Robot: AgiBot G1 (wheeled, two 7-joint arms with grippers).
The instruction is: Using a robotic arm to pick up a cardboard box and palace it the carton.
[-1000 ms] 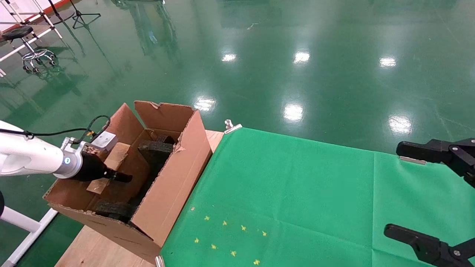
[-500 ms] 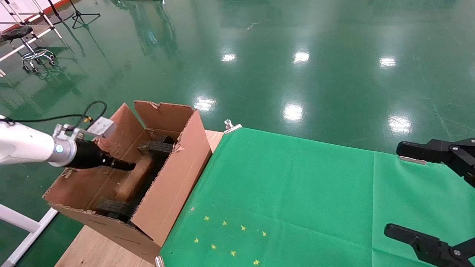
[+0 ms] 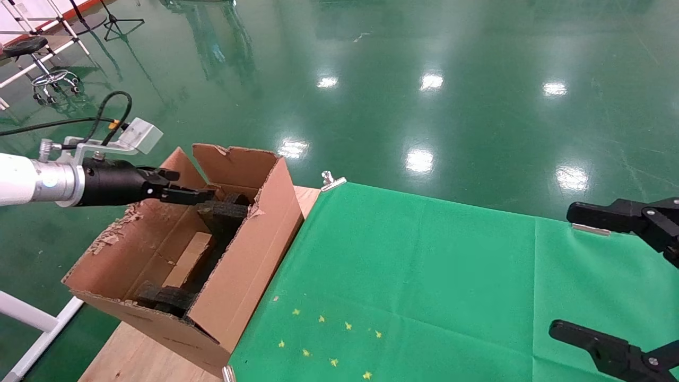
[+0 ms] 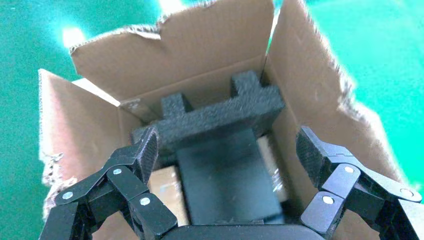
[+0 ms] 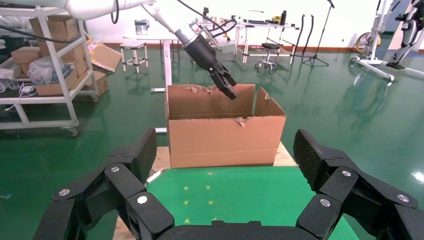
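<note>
The large brown carton stands open at the left end of the table, its flaps upright. The small cardboard box lies inside it on the bottom, between black foam blocks. My left gripper, on the white arm, hovers open and empty above the carton's far end. In the left wrist view the left gripper looks down into the carton, where parts of the box show beside a dark patch. My right gripper is open and parked at the right edge. The right wrist view shows the right gripper facing the carton.
Black foam blocks sit inside the carton. A green cloth with small yellow stars covers the table, held by metal clips. Bare wood shows under the carton. A stool stands far off on the floor.
A second ago my left gripper held the box low in the carton. It has let go, the box has dropped to the bottom, and the gripper has risen, empty.
</note>
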